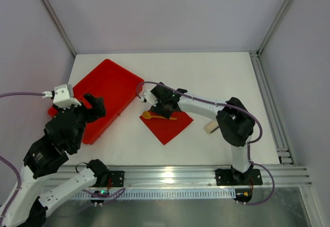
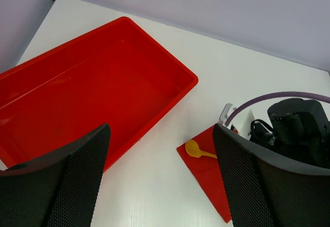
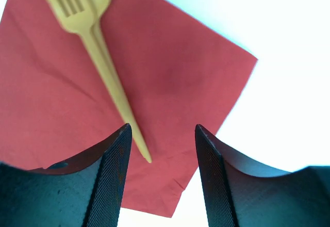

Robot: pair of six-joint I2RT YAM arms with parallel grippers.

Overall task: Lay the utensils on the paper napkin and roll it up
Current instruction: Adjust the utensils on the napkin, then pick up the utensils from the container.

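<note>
One fork (image 3: 103,57) lies on napkin (image 3: 180,82); right gripper (image 3: 161,129) over its handle end, fingers apart, empty. Left gripper (image 2: 160,126) over tray (image 2: 103,82) at left, fingers apart, empty.

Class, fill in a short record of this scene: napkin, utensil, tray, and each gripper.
napkin: flat on the table, not rolled
fork: lying on the napkin, not held
tray: left of the napkin, apart from it
right gripper: open, above the napkin
left gripper: open, holding nothing
</note>
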